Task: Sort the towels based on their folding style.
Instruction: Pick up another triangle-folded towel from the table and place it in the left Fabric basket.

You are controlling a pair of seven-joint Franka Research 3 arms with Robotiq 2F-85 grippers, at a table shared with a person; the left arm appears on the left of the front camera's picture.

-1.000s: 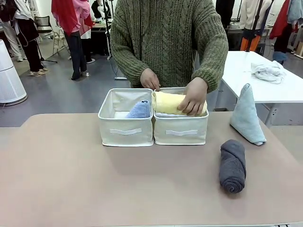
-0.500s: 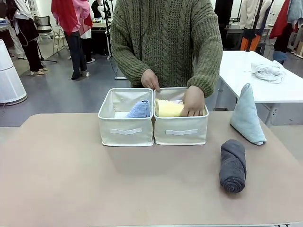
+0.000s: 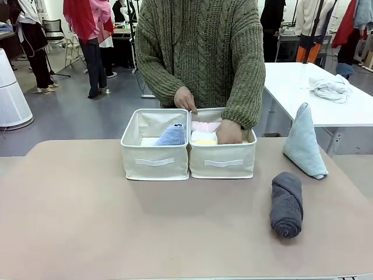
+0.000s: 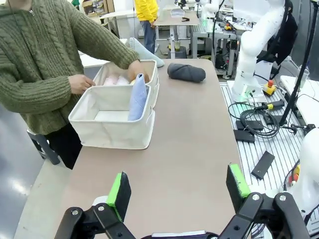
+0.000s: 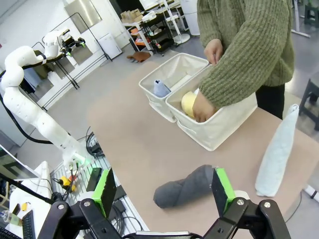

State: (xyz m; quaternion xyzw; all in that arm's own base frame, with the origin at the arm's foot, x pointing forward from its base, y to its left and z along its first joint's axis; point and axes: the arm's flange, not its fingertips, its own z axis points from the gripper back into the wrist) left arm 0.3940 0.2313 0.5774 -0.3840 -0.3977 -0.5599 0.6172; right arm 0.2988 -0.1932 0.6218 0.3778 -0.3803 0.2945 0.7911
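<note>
we see the yellow roll [image 5: 188, 103], lifted before, now pushed by a hand [image 3: 228, 132] down into the right box [image 3: 222, 164] with the pink roll [image 3: 205, 126], the blue cone [image 3: 171, 135] in the left box [image 3: 154, 163], the grey roll [image 3: 286, 203] and teal cone [image 3: 303, 142] on the table [image 3: 87, 221], the left gripper [image 4: 178, 186] and right gripper [image 5: 162, 186] both apart and empty.

The left gripper [image 4: 179, 185] hangs with its jaws spread wide and nothing between them, its green pads [image 4: 119, 191] facing each other, well back from the right box [image 3: 223, 165] and off to its left; the right gripper [image 5: 164, 187] is likewise wide open and empty, well back from that box on the robot's side; the person leans over the box from its far side, both sleeved forearms angled down; one hand [image 3: 229, 132] is sunk inside the box, fingertips hidden below its rim; the other hand [image 3: 185, 99] rests at the box's far left corner, fingers curled on the rim.
</note>
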